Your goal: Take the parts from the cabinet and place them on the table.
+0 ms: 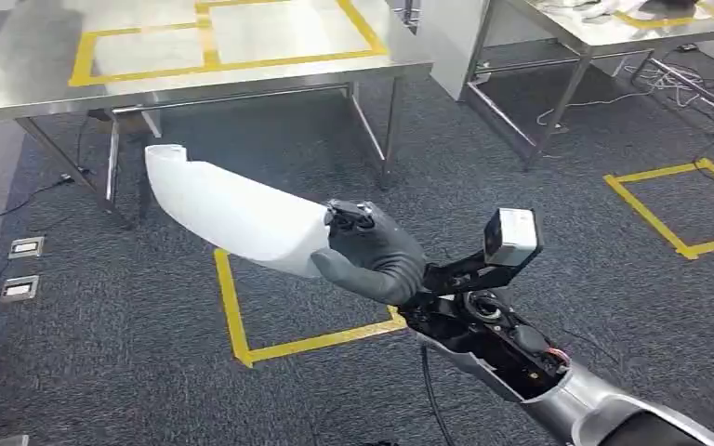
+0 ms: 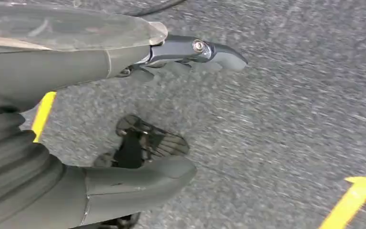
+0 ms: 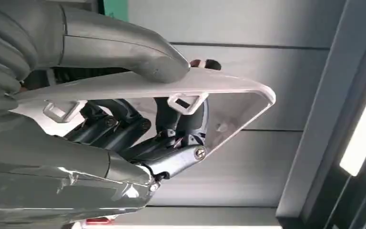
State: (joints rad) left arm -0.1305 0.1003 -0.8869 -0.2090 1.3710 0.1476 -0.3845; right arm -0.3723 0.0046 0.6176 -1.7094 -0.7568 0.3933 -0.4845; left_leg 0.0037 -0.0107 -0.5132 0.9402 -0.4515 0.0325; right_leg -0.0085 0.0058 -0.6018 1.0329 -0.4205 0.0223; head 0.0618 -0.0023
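Note:
A long white curved part hangs in the air above the carpet, in front of the steel table marked with yellow tape. My right hand grips it at its near end. In the right wrist view the thumb lies along the outer face of the white part, and the dark fingers curl into its hollow inner side. My left hand hangs over the grey carpet with thumb and fingers apart and nothing between them.
A second steel table stands at the back right, with loose cables on the floor beside it. Yellow tape squares mark the carpet. Floor sockets sit at the left.

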